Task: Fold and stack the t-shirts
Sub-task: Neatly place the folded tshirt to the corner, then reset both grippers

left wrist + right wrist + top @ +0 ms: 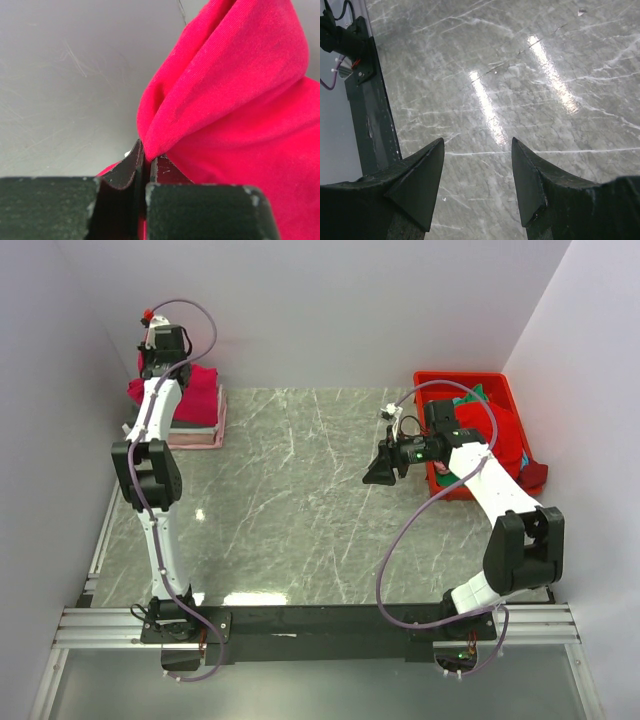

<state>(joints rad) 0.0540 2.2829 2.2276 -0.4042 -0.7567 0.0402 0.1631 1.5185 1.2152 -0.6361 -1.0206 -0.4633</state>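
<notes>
Left tool [144,160]: pinched tight on a raised fold of the crimson-pink shirt [240,125], at the far-left corner
Crimson-pink shirt: on top of the folded stack [190,410], which sits on the worktop [300,500] near the back wall
Right tool [477,145]: jaws wide, holding nothing, hovering over bare worktop just beside the red bin [430,382]
Unfolded shirts: heaped in the bin, a teal-green shirt [470,397] and a red shirt [505,430] showing
Step in hand: probably settling the folded shirt onto the stack
Doing it well: lower until the cloth lies flat and square with the layers beneath, part the jaws fully, then back straight out
Risk: pulling away with cloth caught would drag the fold open or skew the stack
</notes>
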